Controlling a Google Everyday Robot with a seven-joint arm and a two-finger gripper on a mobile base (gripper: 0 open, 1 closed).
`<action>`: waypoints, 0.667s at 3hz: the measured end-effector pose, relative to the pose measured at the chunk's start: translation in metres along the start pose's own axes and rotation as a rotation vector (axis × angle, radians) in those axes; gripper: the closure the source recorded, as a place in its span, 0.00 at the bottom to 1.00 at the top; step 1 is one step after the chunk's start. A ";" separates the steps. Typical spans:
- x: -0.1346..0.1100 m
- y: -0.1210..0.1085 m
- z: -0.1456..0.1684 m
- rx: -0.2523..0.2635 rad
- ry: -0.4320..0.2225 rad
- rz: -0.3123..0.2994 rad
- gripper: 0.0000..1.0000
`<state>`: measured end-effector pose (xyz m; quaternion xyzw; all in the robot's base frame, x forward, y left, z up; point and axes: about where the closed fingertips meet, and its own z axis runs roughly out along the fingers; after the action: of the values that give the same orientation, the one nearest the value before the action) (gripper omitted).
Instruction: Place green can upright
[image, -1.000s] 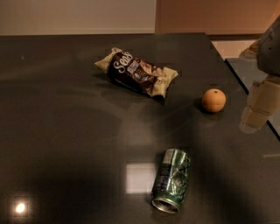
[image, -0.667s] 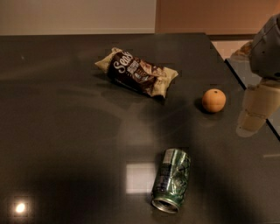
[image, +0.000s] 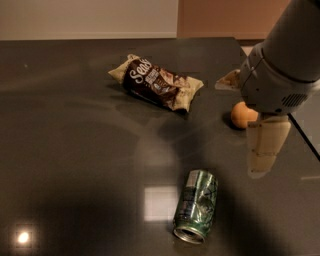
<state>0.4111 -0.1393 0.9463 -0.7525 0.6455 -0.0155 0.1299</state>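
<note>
The green can lies on its side on the dark table, near the front edge, with one silver end facing the camera; it looks dented. My gripper hangs from the grey arm at the right, above the table, to the upper right of the can and apart from it. Two pale fingers show, one pointing down, the other to the left. Nothing shows in the gripper.
A brown-and-cream snack bag lies at the table's middle back. A small orange fruit sits at the right, partly behind the arm. The table's right edge runs close by the gripper.
The arm and gripper have moved left and inward over the table, toward the can, now covering part of the orange. The can, bag and orange have not moved.
</note>
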 end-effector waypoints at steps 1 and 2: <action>-0.021 0.008 0.020 -0.064 -0.007 -0.171 0.00; -0.037 0.018 0.033 -0.105 -0.020 -0.343 0.00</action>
<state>0.3936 -0.0995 0.9153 -0.8573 0.5064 0.0038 0.0926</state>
